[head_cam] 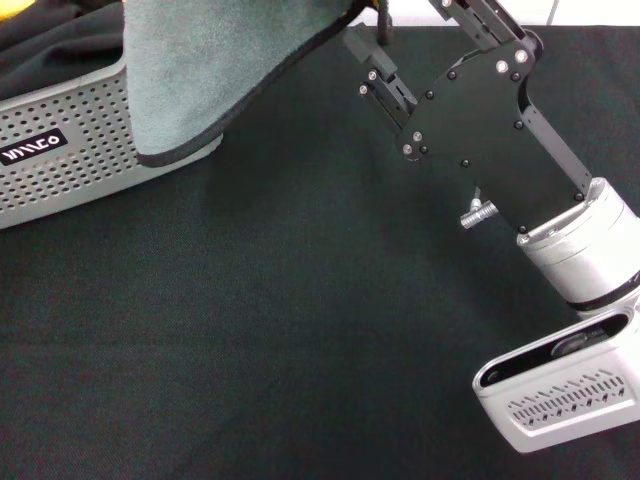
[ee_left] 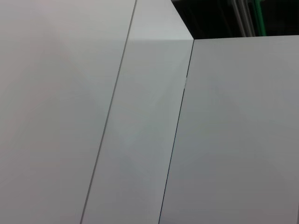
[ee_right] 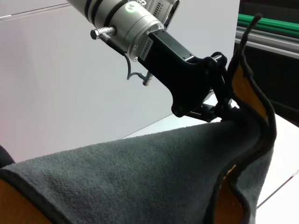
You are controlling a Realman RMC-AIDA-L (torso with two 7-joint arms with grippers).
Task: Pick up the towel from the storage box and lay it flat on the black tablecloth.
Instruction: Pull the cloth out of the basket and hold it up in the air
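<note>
The towel (head_cam: 190,70) hangs grey face forward, black trim along its edge, at the top left of the head view. Its low end drapes over the right end of the light grey storage box (head_cam: 70,160). My right gripper (head_cam: 380,20) is up at the far edge, part open at the towel's raised corner. In the right wrist view my left gripper's black fingers (ee_right: 223,105) pinch the towel (ee_right: 140,177), whose yellow-orange face shows along the folds. The black tablecloth (head_cam: 300,320) covers the table below. My left gripper is out of the head view; its wrist camera sees only white panels.
A bunched black cloth (head_cam: 50,40) lies in and behind the box at the far left. The right arm's silver wrist and white housing (head_cam: 560,390) hang over the tablecloth's right side. White wall panels (ee_left: 140,116) fill the left wrist view.
</note>
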